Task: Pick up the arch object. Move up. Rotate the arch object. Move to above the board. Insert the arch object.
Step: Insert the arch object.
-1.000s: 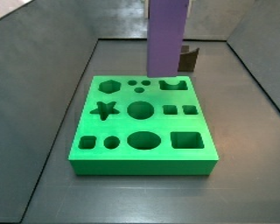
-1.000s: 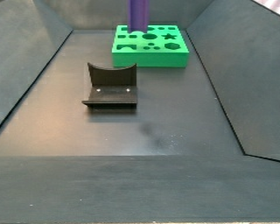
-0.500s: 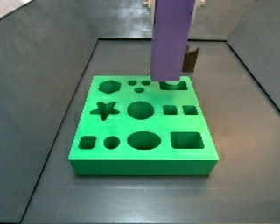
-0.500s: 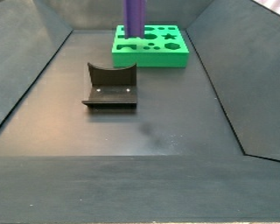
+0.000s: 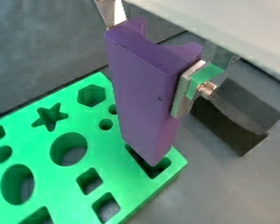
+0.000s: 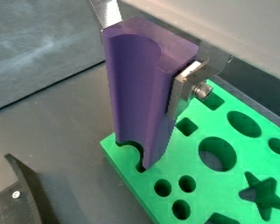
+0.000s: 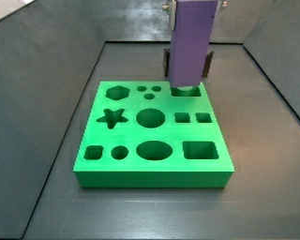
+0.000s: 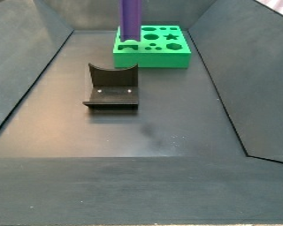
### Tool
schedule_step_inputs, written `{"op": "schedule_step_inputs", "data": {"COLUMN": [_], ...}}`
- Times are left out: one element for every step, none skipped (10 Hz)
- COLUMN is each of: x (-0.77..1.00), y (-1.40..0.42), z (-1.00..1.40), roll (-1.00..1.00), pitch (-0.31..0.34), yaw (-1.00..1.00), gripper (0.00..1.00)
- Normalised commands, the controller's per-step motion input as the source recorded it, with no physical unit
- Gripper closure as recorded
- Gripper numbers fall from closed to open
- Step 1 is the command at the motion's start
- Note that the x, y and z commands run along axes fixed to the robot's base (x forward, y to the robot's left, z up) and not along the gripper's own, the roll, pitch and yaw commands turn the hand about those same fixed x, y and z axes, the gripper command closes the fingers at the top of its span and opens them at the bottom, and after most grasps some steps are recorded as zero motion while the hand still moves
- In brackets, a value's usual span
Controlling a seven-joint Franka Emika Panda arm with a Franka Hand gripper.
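Observation:
The arch object (image 7: pixel 190 42), a tall purple block, hangs upright in my gripper (image 5: pixel 150 52), which is shut on its upper part. A silver finger (image 5: pixel 192 83) presses one flat side, and a different finger (image 6: pixel 191 75) shows clearly in each wrist view. The block's lower end sits over the arch-shaped hole (image 7: pixel 187 91) at the far corner of the green board (image 7: pixel 130 136). I cannot tell whether it has entered the hole. The arch object (image 8: pixel 130 19) stands over the board (image 8: pixel 170 60) at the far end of the floor. The gripper body is cut off in both side views.
The dark fixture (image 8: pixel 112 86) stands on the grey floor in front of the board, and the fixture (image 7: pixel 205 64) shows just behind the purple block. Sloped grey walls (image 8: pixel 26 79) ring the floor. The board carries star, hexagon, circle and square holes.
The arch object has shifted sideways across the board's far edge to the arch-shaped hole and come slightly lower. The grip is unchanged.

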Motion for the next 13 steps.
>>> {"op": "schedule_step_inputs", "data": {"x": [0.0, 0.69, 0.66, 0.0, 0.0, 0.12, 0.14, 0.09, 0.05, 0.0, 0.0, 0.05, 0.12], "y": [0.0, -0.04, -0.03, 0.0, 0.0, -0.01, 0.0, 0.0, 0.0, 0.0, -0.01, -0.06, -0.05], "z": [-0.02, -0.17, -0.18, 0.0, -0.03, -0.14, -0.19, -0.23, -0.2, -0.16, -0.1, -0.09, -0.1], "roll": [0.0, 0.19, 0.2, 0.01, 0.01, 0.09, 0.09, 0.11, 0.09, 0.05, 0.03, 0.09, 0.1], "pitch": [0.0, 0.111, 0.156, 0.0, 0.0, 0.006, 0.014, 0.01, 0.014, 0.0, 0.0, 0.0, 0.027], "yaw": [0.0, -0.25, -0.23, 0.0, 0.0, 0.0, 0.0, 0.0, 0.0, 0.0, 0.0, 0.0, -0.1], "gripper": [1.0, 1.0, 1.0, 1.0, 1.0, 1.0, 1.0, 1.0, 1.0, 1.0, 1.0, 1.0, 1.0]}}
